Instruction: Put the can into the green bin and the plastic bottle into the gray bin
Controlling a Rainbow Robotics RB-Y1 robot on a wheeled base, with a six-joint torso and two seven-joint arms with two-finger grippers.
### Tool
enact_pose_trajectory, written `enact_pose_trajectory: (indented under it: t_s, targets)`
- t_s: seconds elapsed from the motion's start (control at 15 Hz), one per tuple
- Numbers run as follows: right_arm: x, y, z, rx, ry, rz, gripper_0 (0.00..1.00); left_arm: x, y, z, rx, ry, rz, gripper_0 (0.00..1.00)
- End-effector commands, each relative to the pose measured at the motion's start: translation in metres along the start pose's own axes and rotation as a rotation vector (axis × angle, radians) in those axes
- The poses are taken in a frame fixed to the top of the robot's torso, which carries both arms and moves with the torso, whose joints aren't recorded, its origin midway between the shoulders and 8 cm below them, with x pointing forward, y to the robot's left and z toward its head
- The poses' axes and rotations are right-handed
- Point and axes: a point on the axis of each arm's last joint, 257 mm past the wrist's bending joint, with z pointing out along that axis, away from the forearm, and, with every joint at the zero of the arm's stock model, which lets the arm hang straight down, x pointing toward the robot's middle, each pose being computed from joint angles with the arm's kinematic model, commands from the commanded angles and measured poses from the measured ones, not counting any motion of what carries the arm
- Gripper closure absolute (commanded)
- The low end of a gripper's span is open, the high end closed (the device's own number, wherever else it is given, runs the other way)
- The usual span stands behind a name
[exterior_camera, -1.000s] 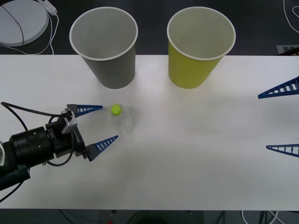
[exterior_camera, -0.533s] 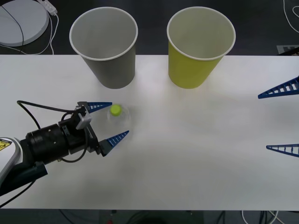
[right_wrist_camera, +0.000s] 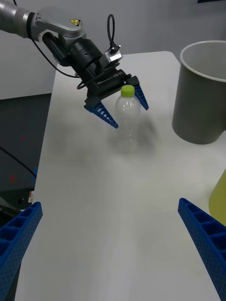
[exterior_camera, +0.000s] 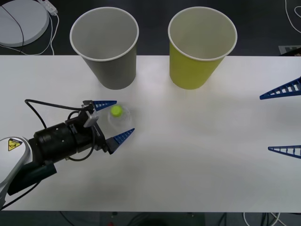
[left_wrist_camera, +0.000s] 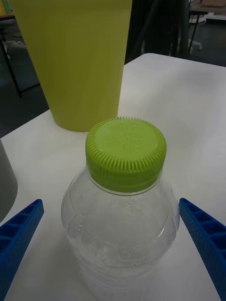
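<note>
The plastic bottle (exterior_camera: 120, 118) stands upright on the white table, clear with a lime-green cap (left_wrist_camera: 125, 150). My left gripper (exterior_camera: 114, 120) is open, one blue finger on each side of the bottle without touching it; the right wrist view shows this too, with the bottle (right_wrist_camera: 126, 114) between the fingers of the left gripper (right_wrist_camera: 121, 107). The gray bin (exterior_camera: 105, 47) stands at the back left and the green bin (exterior_camera: 201, 46) at the back right. My right gripper (exterior_camera: 283, 119) hangs open at the table's right edge. No can is in view.
A round white device (exterior_camera: 21, 19) with a cable lies beyond the table's far left corner. The white table (exterior_camera: 197, 155) stretches bare between the two arms.
My left gripper has slid to the right until its open fingers straddle the bottle. The bottle, both bins and the right arm have not moved.
</note>
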Motion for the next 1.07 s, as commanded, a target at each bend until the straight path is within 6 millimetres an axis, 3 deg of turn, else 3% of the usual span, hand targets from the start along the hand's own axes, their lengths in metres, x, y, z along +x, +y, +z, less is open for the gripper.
enact_pose_trajectory:
  t_s: [0.07, 0.8, 0.87, 0.93, 1.07]
  targets:
    - [0.0000, 0.0000, 0.0000, 0.000, 0.000, 0.000, 0.00, -0.0005, -0.0018, 0.0042, 0.001, 0.002, -0.001, 0.00]
    - [0.0000, 0.0000, 0.0000, 0.000, 0.000, 0.000, 0.00, -0.0029, -0.0049, 0.0097, 0.002, -0.001, 0.006, 0.00]
    - [0.0000, 0.0000, 0.0000, 0.000, 0.000, 0.000, 0.00, -0.0029, -0.0049, 0.0097, 0.002, -0.001, 0.004, 0.45]
    - [0.0000, 0.0000, 0.0000, 0.000, 0.000, 0.000, 0.00, -0.0022, -0.0048, 0.0096, 0.002, 0.000, 0.003, 1.00]
    - [0.0000, 0.0000, 0.0000, 0.000, 0.000, 0.000, 0.00, -0.0025, -0.0052, 0.0099, 0.002, 0.000, 0.005, 1.00]
